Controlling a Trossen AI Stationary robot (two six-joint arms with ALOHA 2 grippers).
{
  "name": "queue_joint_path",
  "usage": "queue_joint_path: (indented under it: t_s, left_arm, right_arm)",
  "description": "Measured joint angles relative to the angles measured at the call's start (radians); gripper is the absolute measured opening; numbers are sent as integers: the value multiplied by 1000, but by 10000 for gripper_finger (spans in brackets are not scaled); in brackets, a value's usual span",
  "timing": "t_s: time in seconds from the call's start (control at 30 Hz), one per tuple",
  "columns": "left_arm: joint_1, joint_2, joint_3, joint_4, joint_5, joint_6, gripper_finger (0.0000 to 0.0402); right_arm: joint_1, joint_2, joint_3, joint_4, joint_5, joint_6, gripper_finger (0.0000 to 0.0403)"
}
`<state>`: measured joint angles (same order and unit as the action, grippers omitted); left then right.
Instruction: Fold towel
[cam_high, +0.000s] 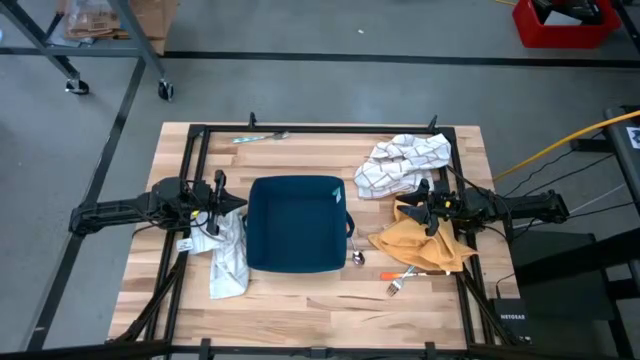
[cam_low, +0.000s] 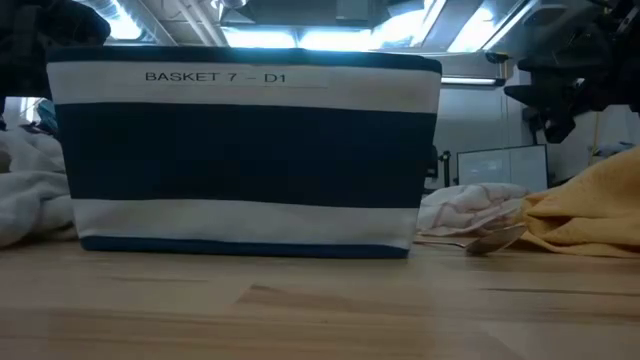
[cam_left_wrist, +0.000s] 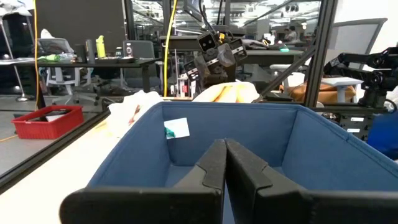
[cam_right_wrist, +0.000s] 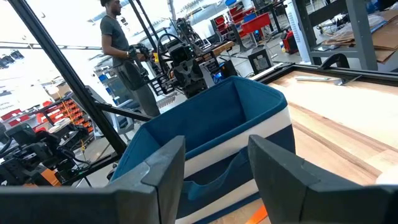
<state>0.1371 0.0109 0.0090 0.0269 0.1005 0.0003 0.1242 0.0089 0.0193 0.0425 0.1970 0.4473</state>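
Three cloths lie on the wooden table around a dark blue basket (cam_high: 295, 225). A crumpled white towel (cam_high: 228, 260) lies left of the basket. A white checked towel (cam_high: 400, 165) is bunched at the far right. A yellow cloth (cam_high: 425, 245) lies in a heap on the right. My left gripper (cam_high: 235, 203) hovers shut over the white towel's far end, pointing at the basket's left wall (cam_left_wrist: 249, 143). My right gripper (cam_high: 415, 205) stands open above the yellow cloth's far edge, pointing at the basket (cam_right_wrist: 211, 137), with nothing between its fingers.
A spoon (cam_high: 357, 257), a fork and an orange-handled knife (cam_high: 400, 278) lie between the basket and the yellow cloth. Another utensil (cam_high: 260, 137) lies at the far edge. A black frame (cam_high: 190, 140) borders the table. A person (cam_right_wrist: 118, 56) stands beyond the table.
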Motion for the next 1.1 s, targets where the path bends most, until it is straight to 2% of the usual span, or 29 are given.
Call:
queue_joint_path:
  t_s: [0.63,0.93,1.1]
  left_arm:
    - [0,0,0,0,0,0,1]
    - [0,0,0,0,0,0,1]
    - [0,0,0,0,0,0,1]
  right_arm:
    - [0,0,0,6,2,0,182]
    - [0,0,-1,18,90,8,182]
    - [0,0,0,78,69,37,182]
